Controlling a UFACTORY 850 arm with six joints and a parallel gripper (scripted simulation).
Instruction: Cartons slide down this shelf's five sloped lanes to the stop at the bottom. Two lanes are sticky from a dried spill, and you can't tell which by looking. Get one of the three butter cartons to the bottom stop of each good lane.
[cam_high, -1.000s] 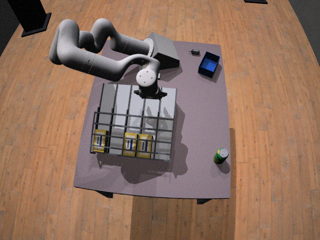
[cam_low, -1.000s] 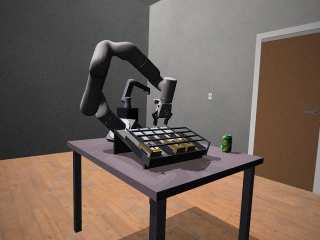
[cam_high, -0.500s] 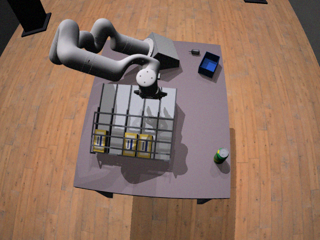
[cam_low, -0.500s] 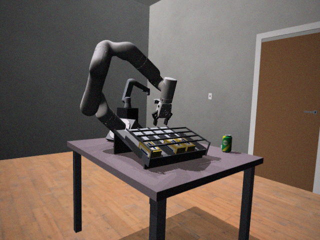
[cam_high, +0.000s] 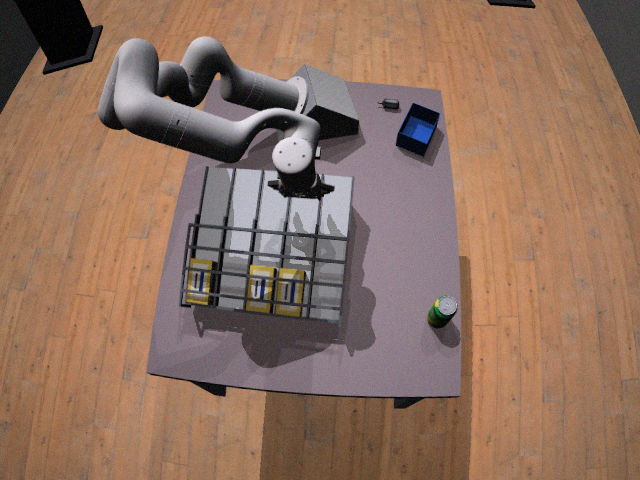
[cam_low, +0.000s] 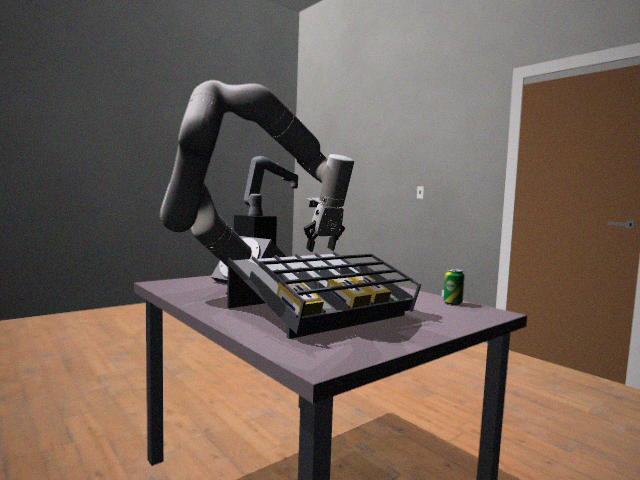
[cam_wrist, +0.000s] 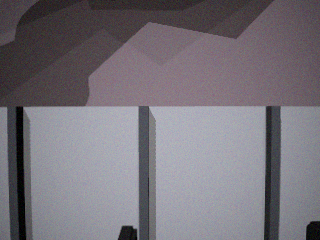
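The sloped shelf (cam_high: 268, 236) (cam_low: 351, 316) has five lanes under a grid of dark bars. Three yellow butter cartons lie at the bottom stop. One carton (cam_high: 200, 281) (cam_low: 303, 301) is in the leftmost lane as the top view shows it. The second carton (cam_high: 260, 289) (cam_low: 351, 292) is in the middle lane. The third carton (cam_high: 289, 291) (cam_low: 377, 290) is in the fourth lane. My gripper (cam_high: 302, 192) (cam_low: 323, 242) (cam_wrist: 220, 232) is open and empty, hanging above the top end of the fourth lane. The wrist view shows bare pale lanes and a divider (cam_wrist: 144, 170).
A blue bin (cam_high: 417, 129) and a small dark object (cam_high: 390, 103) stand at the table's far right corner. A green can (cam_high: 442, 311) (cam_low: 453, 286) stands near the right edge. The arm's grey base box (cam_high: 328, 100) is behind the shelf on the table (cam_high: 403, 258).
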